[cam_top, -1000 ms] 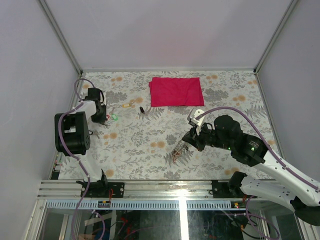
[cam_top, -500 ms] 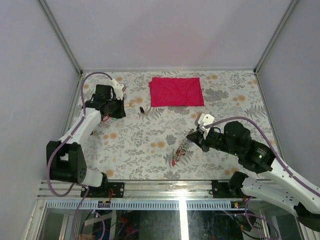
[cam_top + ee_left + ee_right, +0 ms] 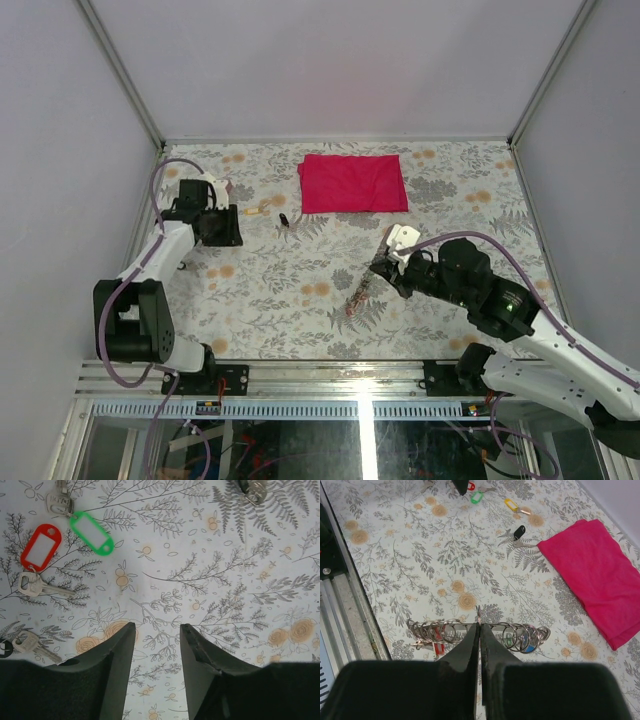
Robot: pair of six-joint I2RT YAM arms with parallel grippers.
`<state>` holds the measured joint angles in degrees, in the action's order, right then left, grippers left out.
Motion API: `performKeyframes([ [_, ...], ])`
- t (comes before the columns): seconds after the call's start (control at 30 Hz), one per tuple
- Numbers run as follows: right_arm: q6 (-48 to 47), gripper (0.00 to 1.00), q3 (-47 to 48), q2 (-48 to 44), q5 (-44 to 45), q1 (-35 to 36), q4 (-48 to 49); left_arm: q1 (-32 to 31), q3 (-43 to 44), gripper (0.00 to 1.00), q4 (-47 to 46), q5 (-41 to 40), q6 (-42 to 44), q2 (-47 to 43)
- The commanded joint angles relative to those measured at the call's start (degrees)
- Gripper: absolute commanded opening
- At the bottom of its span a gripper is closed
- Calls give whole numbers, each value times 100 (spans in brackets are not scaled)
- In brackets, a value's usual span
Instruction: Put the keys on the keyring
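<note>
The keyring [image 3: 495, 626], dark, edge-on and hung with small split rings, sits pinched in the clenched right end effector [image 3: 479, 625]. Beyond it lie a black-tagged key [image 3: 519, 531] and a red cloth [image 3: 600, 575] on the worktop [image 3: 420, 560]. The left end effector [image 3: 156, 630] is released and empty, with a red-tagged key [image 3: 41, 547] and a green-tagged key [image 3: 91, 532] ahead to its left.

No writing can be read anywhere. Ahead and to the left of the left pincer [image 3: 157, 627], the red key tag [image 3: 41, 547] and the green key tag [image 3: 91, 532] each have a white label window with nothing written on it. The silver key head [image 3: 59, 503] beside the green tag seems to bear a stamped mark, too small to make out.
</note>
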<state>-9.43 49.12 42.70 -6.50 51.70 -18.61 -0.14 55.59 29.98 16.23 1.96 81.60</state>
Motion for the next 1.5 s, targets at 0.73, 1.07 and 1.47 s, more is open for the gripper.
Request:
performKeyframes([
  [0.73, 620, 0, 201, 73, -284, -1, 524, 1156, 1838, 54, -559, 164, 451, 2640],
  [1.07, 766, 0, 268, 90, -325, 5, 411, 1216, 2287, 56, -421, 900, 807, 3129],
  [1.47, 850, 0, 334, 205, -377, 1, 394, 1212, 2355, 54, -270, 1079, 988, 3356],
])
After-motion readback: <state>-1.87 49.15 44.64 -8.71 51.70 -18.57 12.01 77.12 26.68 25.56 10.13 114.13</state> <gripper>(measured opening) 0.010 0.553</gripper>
